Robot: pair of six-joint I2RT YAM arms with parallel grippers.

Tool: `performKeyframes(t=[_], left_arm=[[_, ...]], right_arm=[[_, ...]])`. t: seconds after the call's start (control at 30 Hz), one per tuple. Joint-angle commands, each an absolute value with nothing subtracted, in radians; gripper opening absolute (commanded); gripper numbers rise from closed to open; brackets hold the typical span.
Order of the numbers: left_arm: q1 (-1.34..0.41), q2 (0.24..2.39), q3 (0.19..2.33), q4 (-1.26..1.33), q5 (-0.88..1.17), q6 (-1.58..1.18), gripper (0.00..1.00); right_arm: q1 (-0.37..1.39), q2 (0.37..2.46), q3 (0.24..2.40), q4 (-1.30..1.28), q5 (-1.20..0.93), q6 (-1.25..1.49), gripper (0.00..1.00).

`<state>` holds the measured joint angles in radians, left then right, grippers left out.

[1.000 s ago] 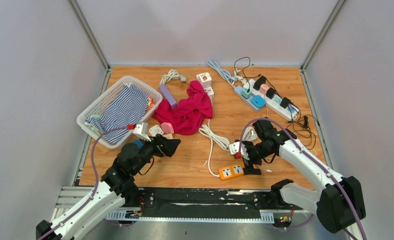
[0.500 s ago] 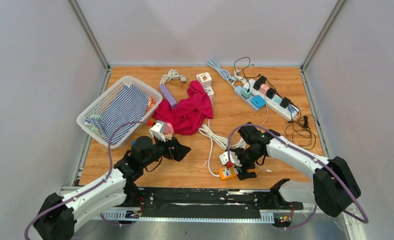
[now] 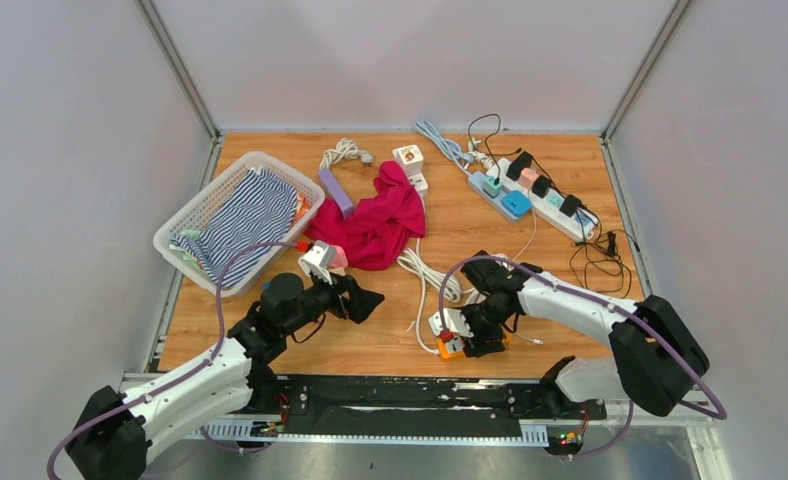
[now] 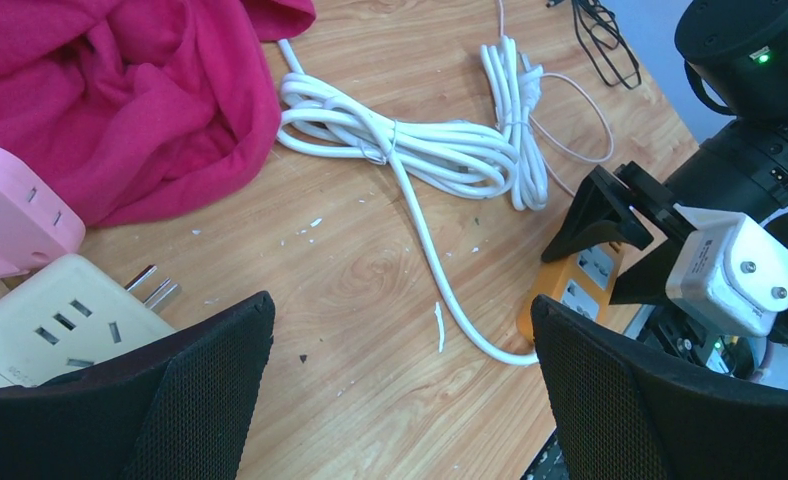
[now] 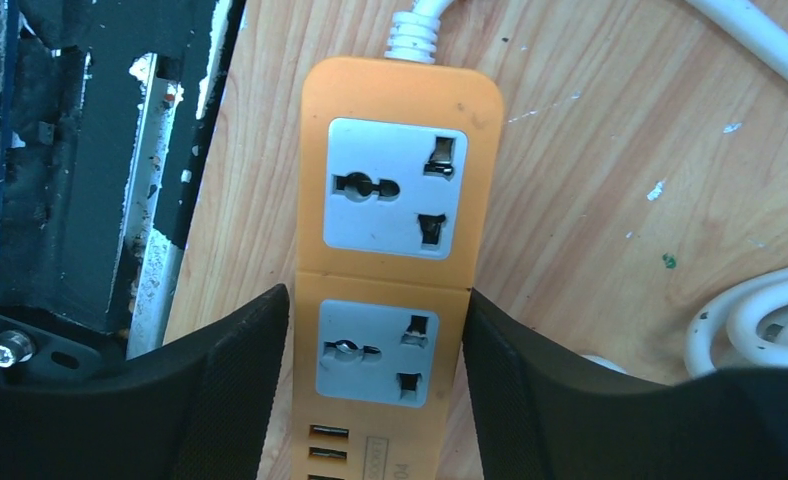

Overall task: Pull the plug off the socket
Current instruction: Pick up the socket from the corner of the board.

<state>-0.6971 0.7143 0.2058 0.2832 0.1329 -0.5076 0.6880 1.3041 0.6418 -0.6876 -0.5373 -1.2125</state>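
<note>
- A white basket is sitting at the far left, well apart from the action.
- The left tool is hanging wide open and empty over bare wood. A cream adapter and a pink adapter are lying just beside it.
- A white cable bundle is lying between the arms, its lead running to the orange socket strip.
- The right tool is straddling that strip, its pads sitting close against both long sides. I cannot tell whether they are pressing.
- Both sockets showing there are standing empty. I am seeing seated plugs on the white power strip at the far right, well apart from both tools.
- Risk: a pull here is likely dragging the light strip by its lead and freeing nothing. Lying near the black rail, the strip could also be slipping off the edge.
- The worktop is showing wood grain and white flecks, with grey walls enclosing three sides.
</note>
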Motion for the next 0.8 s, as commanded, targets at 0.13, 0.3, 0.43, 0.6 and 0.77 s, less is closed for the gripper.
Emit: performKeyframes(t=[0.13, 0.3, 0.43, 0.6, 0.77], left_arm=[[-0.705, 0.716, 0.2, 0.304, 0.179, -0.515, 1.0], [-0.716, 0.725, 0.199, 0.324, 0.244, -0.531, 1.0], [-0.76, 0.741, 0.213, 0.336, 0.279, -0.531, 1.0], [-0.825, 0.771, 0.234, 0.357, 0.29, -0.497, 1.0], [-0.894, 0.793, 0.238, 0.455, 0.394, -0.467, 1.0]], right_arm=[[0.712, 1.301, 0.644, -0.693, -0.502, -1.16, 0.53], [0.709, 1.298, 0.673, -0.725, -0.501, -1.138, 0.32], [0.707, 1.287, 0.694, -0.763, -0.528, -1.135, 0.17], [0.679, 1.275, 0.759, -0.89, -0.59, -1.178, 0.06], [0.643, 1.236, 0.803, -1.02, -0.671, -1.267, 0.04]])
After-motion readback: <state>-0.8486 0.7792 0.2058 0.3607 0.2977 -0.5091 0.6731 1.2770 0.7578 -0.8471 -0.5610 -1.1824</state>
